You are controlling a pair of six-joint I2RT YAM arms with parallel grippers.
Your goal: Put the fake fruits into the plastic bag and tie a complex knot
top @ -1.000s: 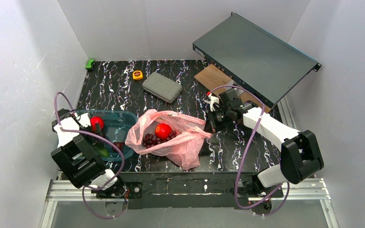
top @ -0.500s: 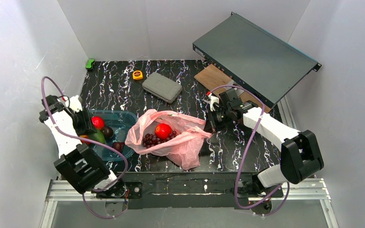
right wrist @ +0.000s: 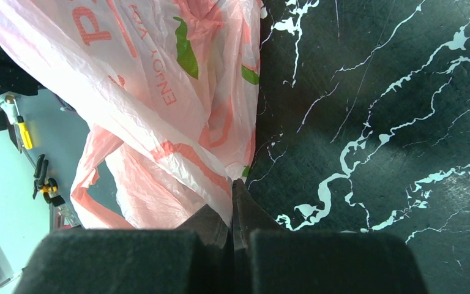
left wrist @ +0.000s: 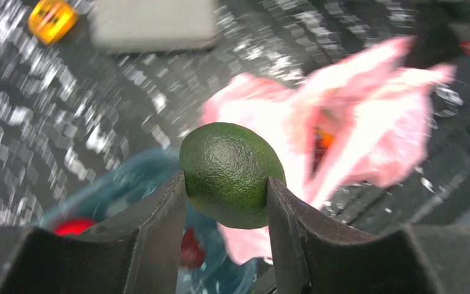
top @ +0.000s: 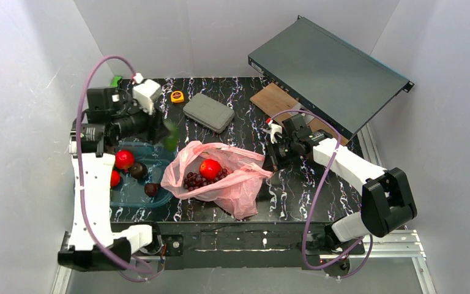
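Observation:
My left gripper is shut on a green fruit and holds it in the air between the teal tub and the pink plastic bag. The bag lies open mid-table with a red-orange fruit and a purple grape bunch inside. My right gripper is shut on the bag's right edge. The tub holds a red fruit, a second red one and two dark maroon ones. No knot shows.
A grey case and a yellow tape measure lie behind the bag. A dark flat box leans over a wooden board at the back right. A small green object sits at the back left corner.
My left arm has risen out of the tub with the green fruit and swung right and back toward the bag. The right arm and the bag have not moved.

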